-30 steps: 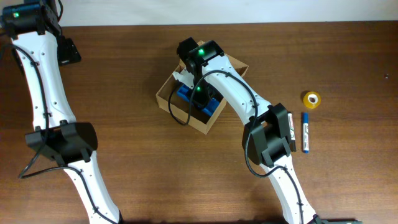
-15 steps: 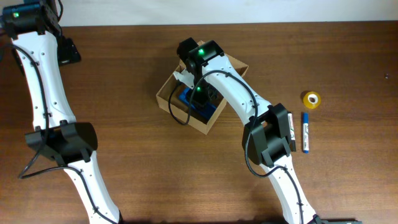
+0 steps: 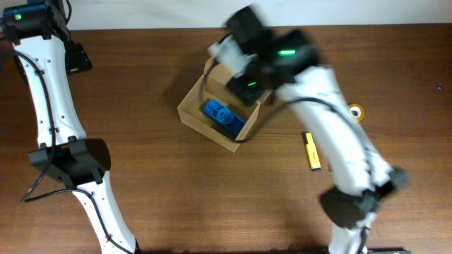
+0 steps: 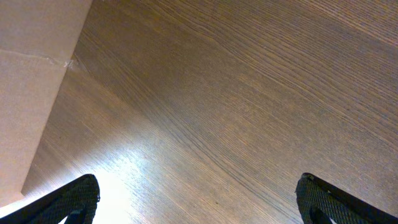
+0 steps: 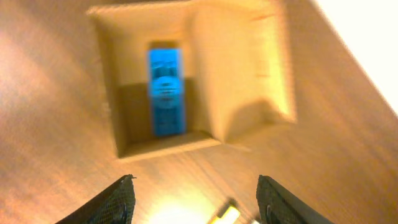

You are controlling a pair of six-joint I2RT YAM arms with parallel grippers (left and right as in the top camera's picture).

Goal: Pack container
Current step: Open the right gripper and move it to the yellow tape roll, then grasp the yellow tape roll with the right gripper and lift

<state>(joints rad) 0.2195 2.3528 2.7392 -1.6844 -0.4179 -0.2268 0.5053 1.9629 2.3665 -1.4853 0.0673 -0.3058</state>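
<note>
Right gripper point(image 5: 200, 203): fingers spread, nothing between them, hanging high above the open container point(image 5: 242, 74). The right arm is smeared in overhead, so I don't trust its exact pose there. Just under the fingers in the right wrist view is a sliver of the yellow marker point(image 3: 311, 152); overhead shows it loose on the wood beside the arm, clear of the box. Below the gripper is the container, mid-table with its lid open and the blue case point(image 5: 166, 93) flat on the floor along one wall, so about half the floor is free. Past the arm is the tape roll point(image 3: 358, 111), partly hidden. My read: case is packed, the step now is fetching the next loose item, likely the marker. To do it well, turn the wrist so the fingers cross the marker's short axis, come straight down, grab mid-length so it doesn't swing, and lift clear of the rim before crossing over. Drop it in the free strip parallel to the case, low enough that it doesn't bounce or lean on a wall and block the lid. Left gripper point(image 4: 199, 200) is parked at the far-left corner, fingers wide, holding nothing; leave it there.
</note>
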